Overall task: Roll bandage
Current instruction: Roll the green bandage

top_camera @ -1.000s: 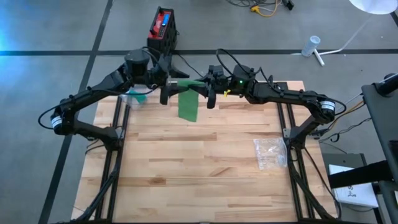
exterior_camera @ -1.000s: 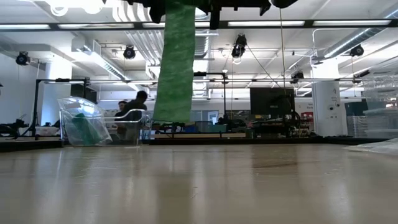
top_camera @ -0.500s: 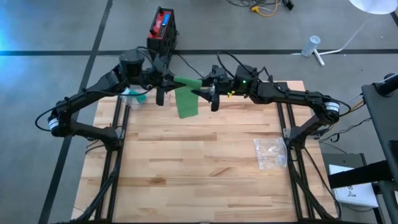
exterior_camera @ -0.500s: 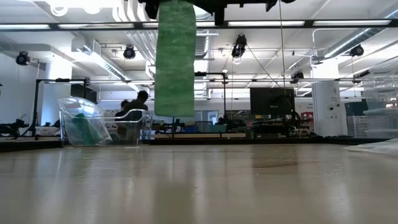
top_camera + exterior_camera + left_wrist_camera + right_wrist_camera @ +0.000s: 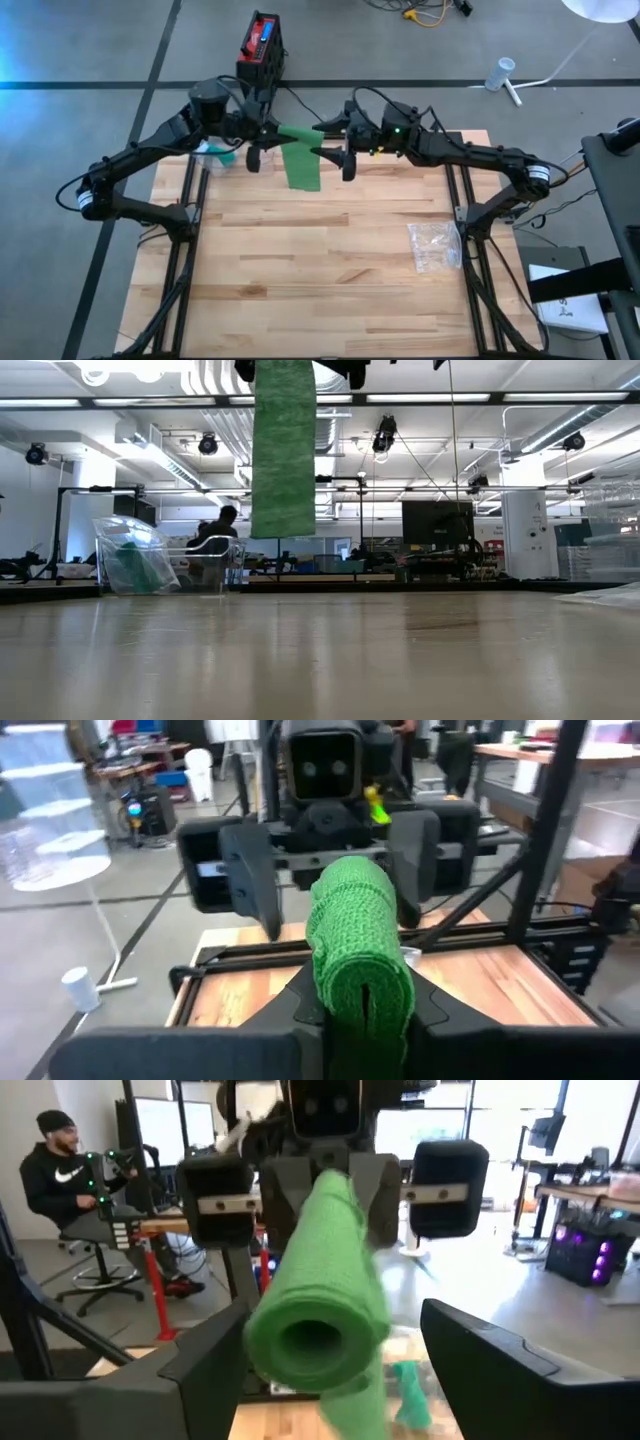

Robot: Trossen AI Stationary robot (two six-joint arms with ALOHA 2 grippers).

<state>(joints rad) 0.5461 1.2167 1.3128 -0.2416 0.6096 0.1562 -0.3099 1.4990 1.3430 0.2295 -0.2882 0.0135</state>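
Bandage (image 5: 300,160): a green roll held in the air above the far edge of the wooden table (image 5: 320,270), with its loose tail hanging down clear of the boards. Left gripper (image 5: 262,143): jaws now pressed together on one end of the roll, having closed within the last second. Right gripper (image 5: 340,150): jaws now spread to either side of the other end, having just let go. The hanging tail is shorter than a second ago, so another turn has likely been wound on. Beyond, a clear plastic bag (image 5: 135,557) lies at the table's far left; a person sits in the room behind.
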